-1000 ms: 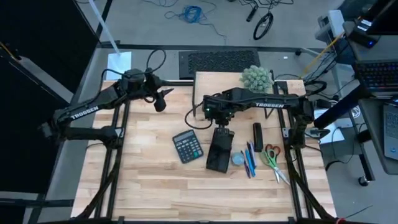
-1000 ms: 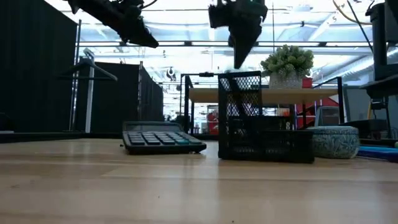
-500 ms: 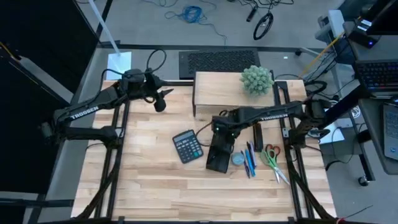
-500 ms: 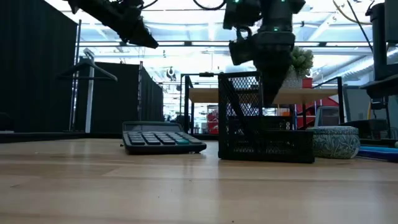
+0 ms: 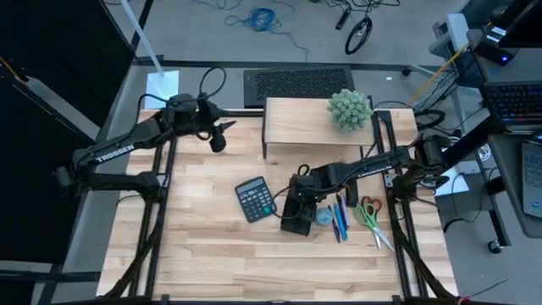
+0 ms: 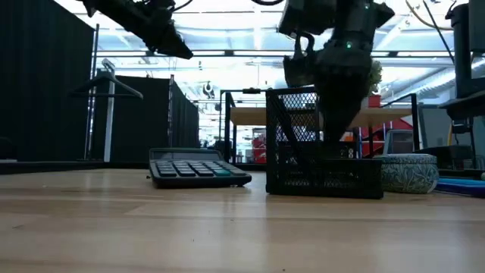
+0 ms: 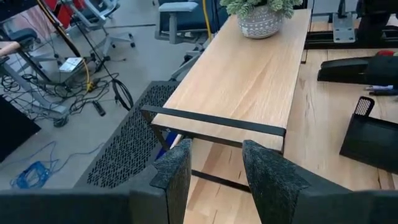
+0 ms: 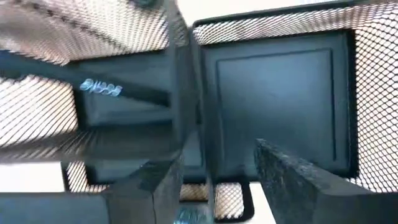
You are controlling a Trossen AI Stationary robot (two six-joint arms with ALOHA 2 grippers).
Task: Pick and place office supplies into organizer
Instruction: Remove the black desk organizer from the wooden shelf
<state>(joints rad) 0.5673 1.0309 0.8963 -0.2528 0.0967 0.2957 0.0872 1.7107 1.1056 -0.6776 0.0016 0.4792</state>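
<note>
In the high view, the black rectangular mesh organizer [image 5: 295, 212] sits just beside the black calculator with grey keys [image 5: 255, 200], on the side away from the left arm. The right gripper [image 5: 298, 192] hangs directly over the organizer; from here its fingers cannot be judged. On the organizer's other side lie a small round blue-grey disc [image 5: 324, 217], touching or nearly touching the mesh, then slim blue and dark pens [image 5: 340, 217], then scissors with red and green handles [image 5: 370, 215]. The wooden shelf riser [image 5: 305, 123] stands behind the organizer, carrying a fuzzy green plant ball [image 5: 350, 108]. The left gripper [image 5: 220, 134] waits well apart from the organizer, near the riser's left end. In the low view, the right gripper [image 6: 339, 125] reaches down to the organizer's [image 6: 322, 144] top, inside or just behind its mesh wall, with the calculator [image 6: 198, 169] beside it and the left gripper [image 6: 168, 36] raised high. In the left wrist view, the left gripper's 2 fingers [image 7: 171, 171] stand apart with nothing between them, facing the riser [image 7: 249, 74]. In the right wrist view, the right gripper's 2 fingers [image 8: 289, 180] are spread and empty above the organizer's compartments [image 8: 273, 93]; a dark pen with blue print [image 8: 93, 84] lies in 1 compartment.
</note>
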